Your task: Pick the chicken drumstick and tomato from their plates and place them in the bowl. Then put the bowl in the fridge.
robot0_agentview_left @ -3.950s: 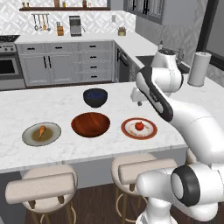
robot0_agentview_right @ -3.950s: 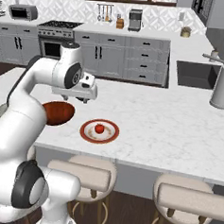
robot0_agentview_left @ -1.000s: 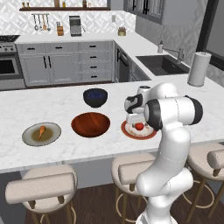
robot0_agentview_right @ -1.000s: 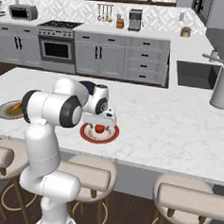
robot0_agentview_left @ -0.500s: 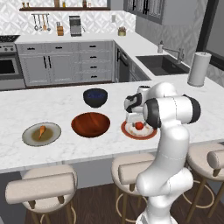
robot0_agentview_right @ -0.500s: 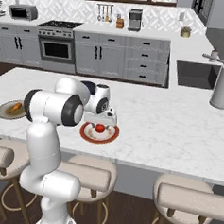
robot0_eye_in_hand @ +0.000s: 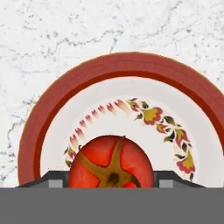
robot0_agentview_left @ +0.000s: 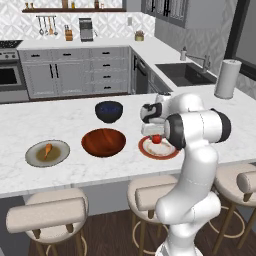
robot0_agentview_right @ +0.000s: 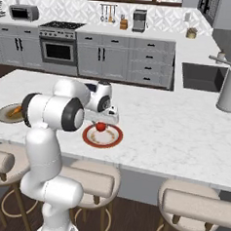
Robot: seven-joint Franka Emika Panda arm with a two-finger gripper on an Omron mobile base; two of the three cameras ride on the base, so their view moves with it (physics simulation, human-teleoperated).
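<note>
The end effector (robot0_eye_in_hand: 112, 181) straddles the tomato (robot0_eye_in_hand: 111, 161) near the white plate's (robot0_eye_in_hand: 183, 109) centre; whether it is grasping, I cannot tell. The wooden bowl (robot0_agentview_left: 103, 142) waits at nine o'clock on the table (robot0_agentview_left: 60, 120), ready to receive it.

Tomato (robot0_eye_in_hand: 111, 162) is just above a plate (robot0_agentview_left: 149, 150) near the counter's (robot0_agentview_left: 70, 172) front edge – wooden bowl (robot0_agentview_left: 103, 142) just left of it, drumstick (robot0_agentview_left: 46, 149) on another plate (robot0_agentview_left: 35, 157) further left, small bowl (robot0_agentview_left: 109, 111) behind the wooden bowl.
</note>
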